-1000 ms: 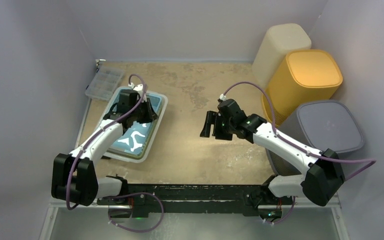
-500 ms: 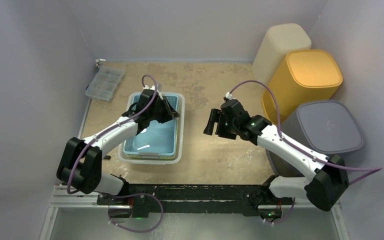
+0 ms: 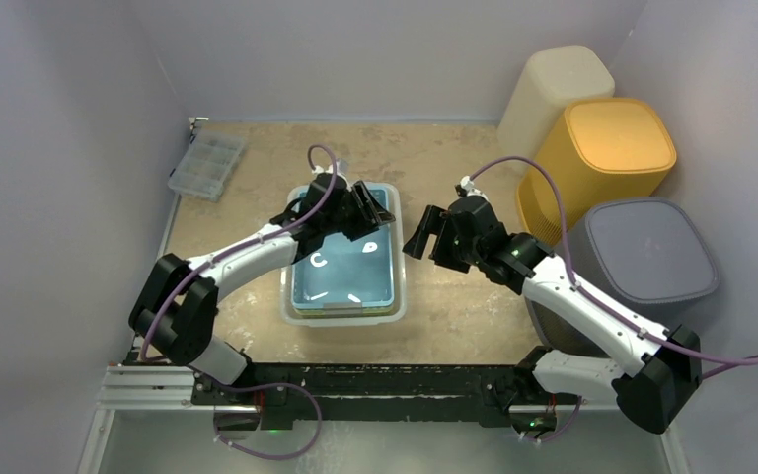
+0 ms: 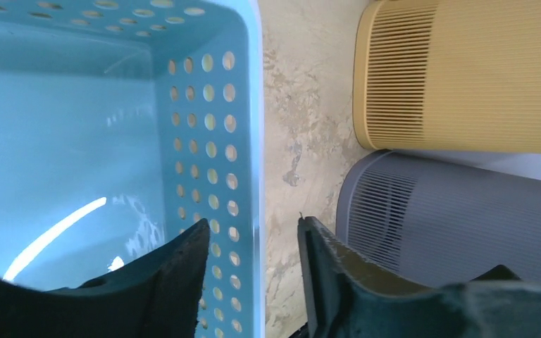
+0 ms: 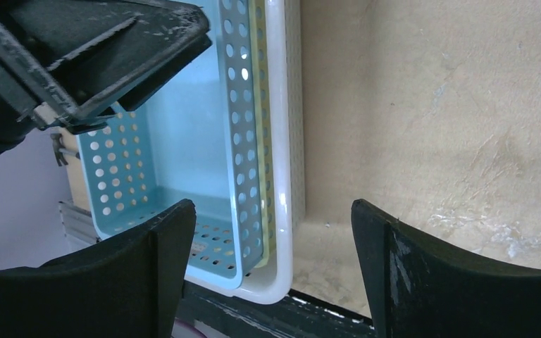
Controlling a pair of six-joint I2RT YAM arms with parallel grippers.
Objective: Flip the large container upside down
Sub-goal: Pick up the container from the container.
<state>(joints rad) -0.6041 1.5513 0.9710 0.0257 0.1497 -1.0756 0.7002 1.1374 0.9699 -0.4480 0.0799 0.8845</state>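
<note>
Top external view, nearest first: the basket (image 3: 343, 312) sits upright, mouth up, in the middle of the table (image 3: 454, 296). It's a blue perforated one nested in a white one (a yellowish layer shows between them). At its far right corner the left hand (image 3: 370, 219) straddles the blue wall, one finger inside, one outside, parted with a gap on each side and gripping nothing. Just right of the basket, the right hand (image 3: 432, 242) hangs spread wide, empty, clear of the rim. Further right stand the grey bin (image 3: 646, 247), yellow bin (image 3: 612, 148) and cream bin (image 3: 563, 84). Far left lies a clear box (image 3: 205, 166).
</note>
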